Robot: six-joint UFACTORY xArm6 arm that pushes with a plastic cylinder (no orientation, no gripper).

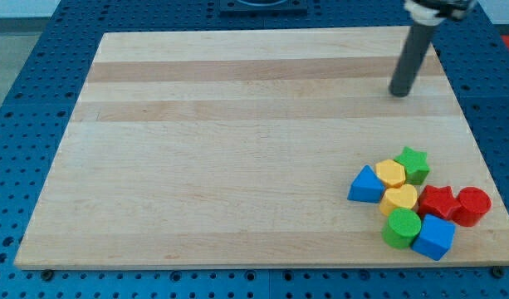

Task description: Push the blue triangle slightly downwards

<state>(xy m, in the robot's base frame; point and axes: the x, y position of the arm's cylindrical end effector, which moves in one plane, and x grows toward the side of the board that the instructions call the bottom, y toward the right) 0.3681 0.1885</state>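
So the blue triangle is sitting down in the lower right part of the table, and it's the leftmost piece of a tight little cluster of blocks. Its right side is touching, or as good as touching, two yellow blocks. The upper yellow block looks kind of hexagonal, and the lower yellow block looks heart-ish, though I can't swear to either shape at this size.

Just above and to the right of the upper yellow one there's a green star, which is the topmost piece in the bunch. Below the lower yellow one sits a green cylinder, and jammed right up against its right side is a blue cube, the lowest piece, close to the table's bottom edge. To the right of the yellows there's a red star-like block, and touching it on the right is a red cylinder, the piece furthest to the view's right.

My tip is way up in the upper right area of the table, well apart from the whole cluster. It's above the triangle and a bit to its right, with bare wood between them, not touching any block. There's no pincer on this rig, just the dark rod, so nothing to say about clenched or released.

The wooden table itself rests on a blue perforated base that shows around its edges.
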